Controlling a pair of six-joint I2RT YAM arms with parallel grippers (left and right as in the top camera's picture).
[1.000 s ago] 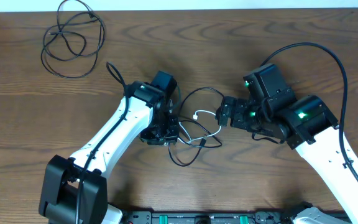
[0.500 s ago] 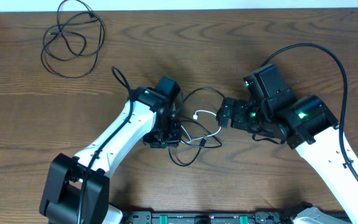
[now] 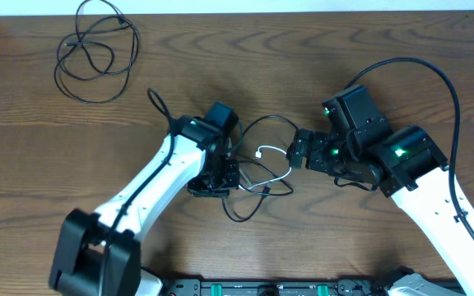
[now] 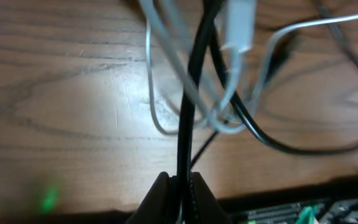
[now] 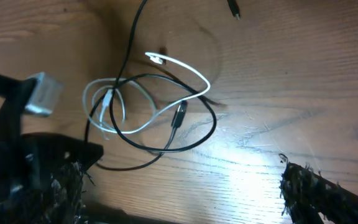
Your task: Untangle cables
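Wood table [image 3: 401,49] holds a spare black coil [image 3: 97,53] at ten o'clock, well apart from the knot. The left gripper [image 4: 179,185] is pressed together, pinching the black cable [image 4: 188,106], whose length runs toward twelve o'clock from its fingers. The right gripper [image 3: 297,150] is spread wide and holds nothing; the white cable [image 3: 276,170] lies just beside it at eight o'clock.

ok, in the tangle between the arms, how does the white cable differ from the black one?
The white cable is pale and no gripper holds it; the black cable is dark and pinched between the shut fingers of the left gripper. The white cable curls in small loops; the black cable sweeps a wider loop. Both are thin, limp cords, crossed over each other above the wooden table.
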